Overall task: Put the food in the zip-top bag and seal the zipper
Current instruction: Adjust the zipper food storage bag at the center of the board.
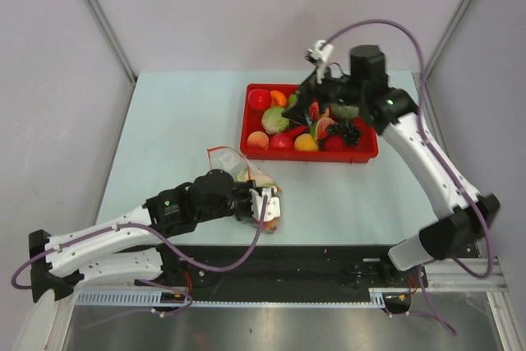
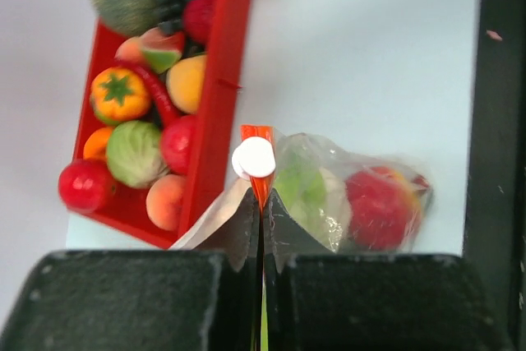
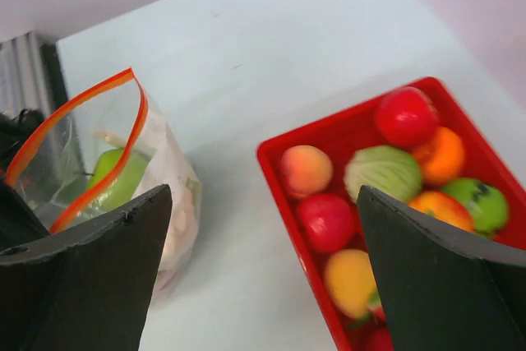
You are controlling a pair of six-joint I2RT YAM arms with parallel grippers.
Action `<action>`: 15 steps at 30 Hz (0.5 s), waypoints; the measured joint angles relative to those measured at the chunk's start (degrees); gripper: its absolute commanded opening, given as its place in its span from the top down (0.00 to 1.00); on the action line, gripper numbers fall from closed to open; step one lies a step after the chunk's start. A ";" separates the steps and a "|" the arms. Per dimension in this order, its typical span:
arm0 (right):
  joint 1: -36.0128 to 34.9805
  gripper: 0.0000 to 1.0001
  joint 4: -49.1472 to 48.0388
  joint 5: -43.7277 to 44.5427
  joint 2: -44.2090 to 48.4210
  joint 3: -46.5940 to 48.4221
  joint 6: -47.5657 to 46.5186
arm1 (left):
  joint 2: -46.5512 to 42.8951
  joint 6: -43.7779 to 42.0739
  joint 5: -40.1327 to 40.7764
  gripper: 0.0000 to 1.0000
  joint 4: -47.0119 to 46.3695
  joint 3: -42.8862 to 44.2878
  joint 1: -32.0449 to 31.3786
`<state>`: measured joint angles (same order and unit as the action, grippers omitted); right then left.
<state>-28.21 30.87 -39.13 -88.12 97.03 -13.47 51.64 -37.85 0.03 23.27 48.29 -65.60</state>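
Note:
The clear zip-top bag (image 1: 256, 180) lies on the table left of the tray, mouth partly open. A green apple (image 2: 300, 187) and a red fruit (image 2: 378, 207) show through its plastic. My left gripper (image 2: 261, 201) is shut on the orange-red zipper (image 2: 259, 182) at one end of the bag, just below a white round tab (image 2: 253, 158). In the top view that left gripper (image 1: 265, 203) is at the bag's near end. My right gripper (image 1: 314, 100) hovers over the tray's food (image 1: 275, 119), open and empty. In the right wrist view the right gripper (image 3: 263, 195) spans the tray's edge, with the zipper (image 3: 82, 104) at the left.
A red rectangular tray (image 1: 246, 125) stands at the table's back, right of centre, holding several toy fruits and vegetables, among them a peach (image 3: 304, 170), dark grapes (image 1: 348, 131) and a red chilli (image 2: 154, 92). A black rail runs along the table's near edge (image 1: 329, 265).

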 measured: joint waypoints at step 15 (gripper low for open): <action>0.63 0.29 5.38 -11.56 22.27 -20.09 -8.37 | -1.16 5.86 11.47 1.00 -15.67 -4.55 0.55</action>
<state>-27.57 36.25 -50.70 -65.84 76.95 -21.85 50.48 -31.99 11.51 7.60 43.75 -65.06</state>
